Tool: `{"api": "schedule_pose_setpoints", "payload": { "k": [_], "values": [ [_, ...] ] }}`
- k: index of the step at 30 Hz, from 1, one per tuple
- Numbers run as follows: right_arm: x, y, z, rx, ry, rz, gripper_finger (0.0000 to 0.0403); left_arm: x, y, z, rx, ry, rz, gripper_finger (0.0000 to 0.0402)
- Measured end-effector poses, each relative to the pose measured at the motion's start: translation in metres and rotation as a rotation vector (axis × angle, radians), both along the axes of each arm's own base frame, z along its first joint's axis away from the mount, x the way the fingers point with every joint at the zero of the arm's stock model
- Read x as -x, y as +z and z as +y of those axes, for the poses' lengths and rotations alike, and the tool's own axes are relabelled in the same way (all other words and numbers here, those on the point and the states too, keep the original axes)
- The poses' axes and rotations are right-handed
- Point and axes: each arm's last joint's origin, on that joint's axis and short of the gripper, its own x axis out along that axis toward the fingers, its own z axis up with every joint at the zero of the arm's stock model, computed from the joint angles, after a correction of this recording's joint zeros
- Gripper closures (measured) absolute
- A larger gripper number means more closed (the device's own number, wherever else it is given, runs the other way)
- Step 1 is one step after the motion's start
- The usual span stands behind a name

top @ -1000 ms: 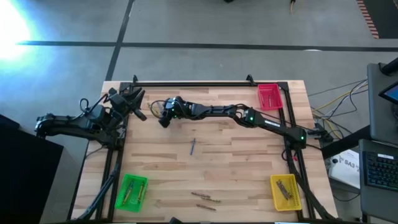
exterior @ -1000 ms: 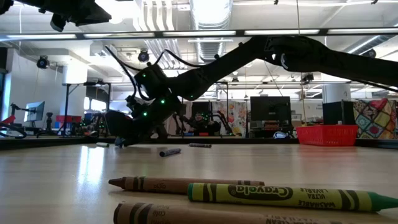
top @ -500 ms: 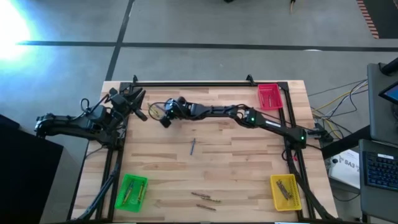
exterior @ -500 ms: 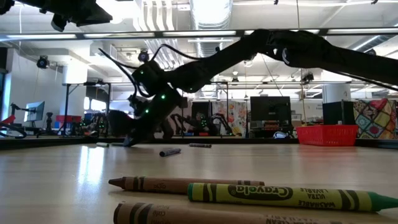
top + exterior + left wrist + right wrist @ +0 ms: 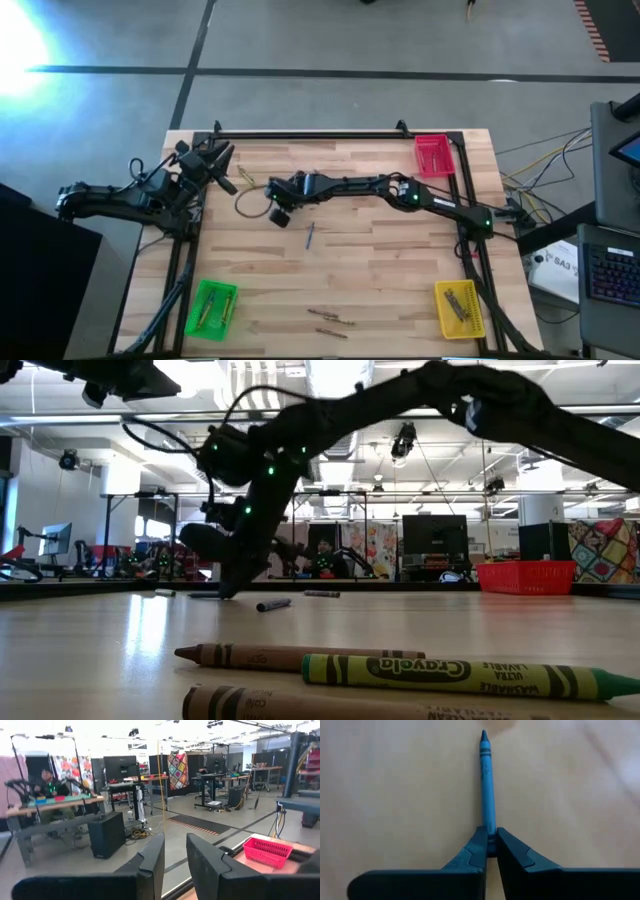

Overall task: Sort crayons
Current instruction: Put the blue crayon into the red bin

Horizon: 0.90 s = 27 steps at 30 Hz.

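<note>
The right gripper (image 5: 490, 840) has just closed its fingers on a blue crayon (image 5: 486, 775) and lifted it off the tabletop (image 5: 380, 260), well left of the red tray (image 5: 432, 153), ready for sorting; the left gripper (image 5: 175, 860), fingers slightly apart, holds nothing.

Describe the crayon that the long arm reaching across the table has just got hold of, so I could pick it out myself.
On the wooden table, follow the right arm from the red tray toward the middle. The right gripper is shut on one end of a blue crayon, which points straight out past the fingers. The other blue crayon lies loose nearby; this one is pinched between dark fingers.
</note>
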Motion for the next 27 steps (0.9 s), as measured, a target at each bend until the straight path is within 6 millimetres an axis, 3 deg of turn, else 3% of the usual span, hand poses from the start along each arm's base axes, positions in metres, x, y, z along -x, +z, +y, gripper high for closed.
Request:
{"api": "schedule_pose_setpoints", "payload": {
  "k": [10,16,21,27],
  "values": [
    [0.034,0.041,0.051,0.040,0.077,0.253,0.0387,0.003,0.000,0.000,-0.023,-0.005,0.028,0.0338],
    [0.059,0.057,0.075,0.063,0.051,0.278,0.0387,0.003,-0.001,0.000,-0.022,-0.006,0.041,0.0338],
    [0.104,0.063,0.077,0.137,-0.099,0.306,0.0386,0.003,-0.002,0.000,-0.024,-0.014,0.059,0.0338],
    [0.182,0.077,0.079,0.117,-0.292,0.265,0.0386,-0.003,-0.004,-0.004,-0.054,-0.168,0.083,0.0338]
  ]
}}
